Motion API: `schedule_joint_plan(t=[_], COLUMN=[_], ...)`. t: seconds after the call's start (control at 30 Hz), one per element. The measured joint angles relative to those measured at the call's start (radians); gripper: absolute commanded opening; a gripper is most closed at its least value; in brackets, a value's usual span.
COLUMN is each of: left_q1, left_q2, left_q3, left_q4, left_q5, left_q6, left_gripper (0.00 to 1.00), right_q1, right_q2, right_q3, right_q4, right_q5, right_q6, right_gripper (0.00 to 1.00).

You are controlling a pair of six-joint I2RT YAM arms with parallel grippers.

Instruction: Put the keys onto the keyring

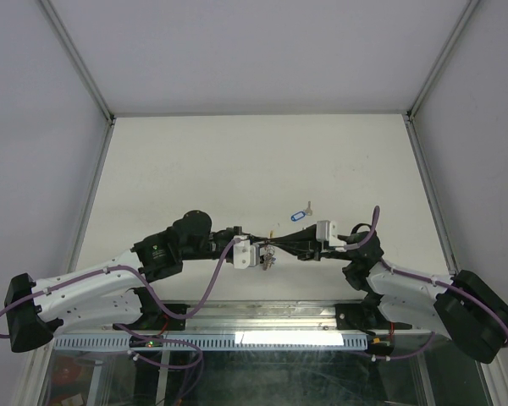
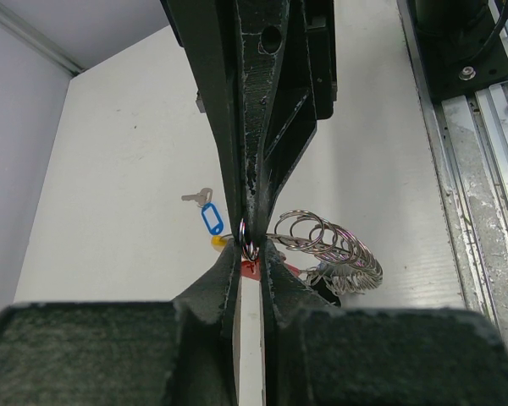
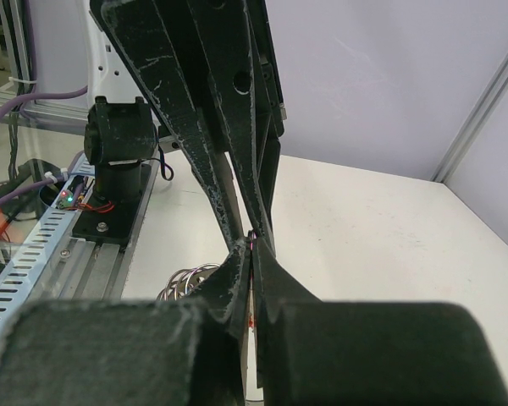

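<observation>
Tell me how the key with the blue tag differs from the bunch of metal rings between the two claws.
The blue-tagged key lies loose on the table, untouched; the bunch of rings is pinched by one loop between the left gripper and right gripper, both shut. The blue-tagged key is one piece with a coloured tag; the bunch of rings is many loops coiled together. Both are partly silvery metal.

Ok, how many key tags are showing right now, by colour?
Blue key tag: 1
Red key tag: 1, mostly hidden between the fingers of the left hand
Yellow key tag: 1
Total: 3
The yellow bit looks like a key tag, partly hidden.
</observation>
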State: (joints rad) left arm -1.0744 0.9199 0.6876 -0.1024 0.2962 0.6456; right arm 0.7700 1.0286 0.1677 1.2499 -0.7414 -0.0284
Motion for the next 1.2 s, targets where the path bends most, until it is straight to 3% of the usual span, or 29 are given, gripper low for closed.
schedule_joint_plan(t=[0.2, 1.2], left_q1=[0.000, 0.000], left_q2=[0.000, 0.002], left_q3=[0.000, -0.017], left_q4=[0.007, 0.030], left_q5=[-0.001, -0.024], left_q6=[-0.007, -0.008], left_gripper=[0.19, 0.13], right_q1=[0.000, 0.001], right_q2=[0.000, -0.017], right_q3=[0.000, 0.000], right_q4=[0.001, 0.009], right_q5=[-0.005, -0.006], right_q6=[0.000, 0.000], right_gripper=[0.00, 0.00])
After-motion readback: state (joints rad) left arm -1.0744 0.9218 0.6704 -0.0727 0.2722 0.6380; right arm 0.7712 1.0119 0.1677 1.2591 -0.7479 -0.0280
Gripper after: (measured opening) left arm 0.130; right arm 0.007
